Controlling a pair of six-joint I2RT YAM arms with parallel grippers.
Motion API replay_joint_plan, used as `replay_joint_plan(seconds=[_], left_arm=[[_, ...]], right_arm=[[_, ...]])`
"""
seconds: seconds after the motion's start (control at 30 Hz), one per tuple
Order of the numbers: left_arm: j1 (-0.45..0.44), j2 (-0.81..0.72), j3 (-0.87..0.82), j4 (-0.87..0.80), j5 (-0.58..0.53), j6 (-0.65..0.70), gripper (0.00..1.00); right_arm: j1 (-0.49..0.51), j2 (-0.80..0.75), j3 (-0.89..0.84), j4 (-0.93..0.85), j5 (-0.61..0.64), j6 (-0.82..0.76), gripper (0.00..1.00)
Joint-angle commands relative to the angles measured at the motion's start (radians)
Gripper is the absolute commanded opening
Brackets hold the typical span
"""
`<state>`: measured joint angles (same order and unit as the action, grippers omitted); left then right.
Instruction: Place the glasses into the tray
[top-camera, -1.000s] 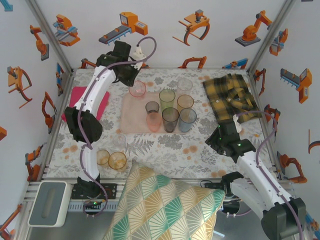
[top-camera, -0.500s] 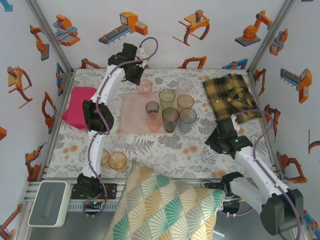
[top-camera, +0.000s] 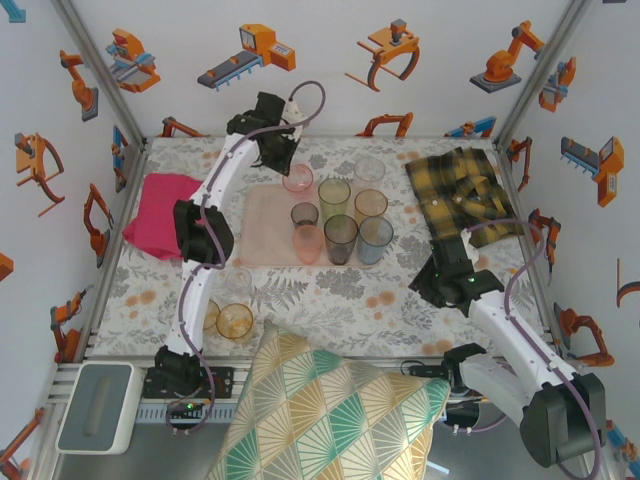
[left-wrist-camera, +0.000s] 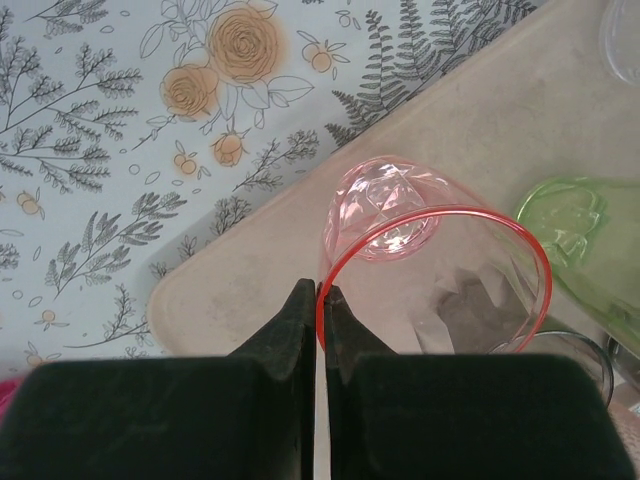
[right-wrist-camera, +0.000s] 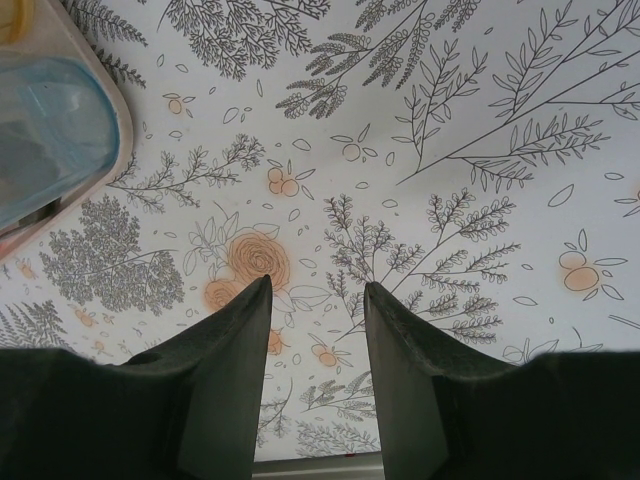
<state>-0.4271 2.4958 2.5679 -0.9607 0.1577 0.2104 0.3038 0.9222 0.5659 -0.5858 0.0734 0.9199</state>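
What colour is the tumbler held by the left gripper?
Pink, the translucent plastic tumbler; clearest in left wrist view.

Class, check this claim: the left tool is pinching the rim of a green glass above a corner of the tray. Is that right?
No. The left wrist view shows the left tool pinching the rim of a pink glass, not a green one, above a corner of the tray.

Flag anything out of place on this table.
A patterned cushion lies over the near edge of the table, and a plaid cloth sits crumpled at far right. Two amber glasses stand off the tray.
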Motion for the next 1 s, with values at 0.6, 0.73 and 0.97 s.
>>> replay_joint_plan(seconds=[0.6, 0.73, 0.97], left_arm=[[-0.035, 0.049, 0.031, 0.036, 0.003, -0.015, 0.05], [-0.029, 0.042, 0.025, 0.034, -0.01, -0.012, 0.05], [-0.01, 0.02, 0.003, 0.015, 0.002, -0.011, 0.05]], right_arm=[[-0.006, 0.03, 0.031, 0.017, -0.001, -0.015, 0.42], [-0.007, 0.033, 0.032, 0.019, -0.003, -0.016, 0.42], [-0.008, 0.046, 0.03, 0.039, -0.011, -0.015, 0.42]])
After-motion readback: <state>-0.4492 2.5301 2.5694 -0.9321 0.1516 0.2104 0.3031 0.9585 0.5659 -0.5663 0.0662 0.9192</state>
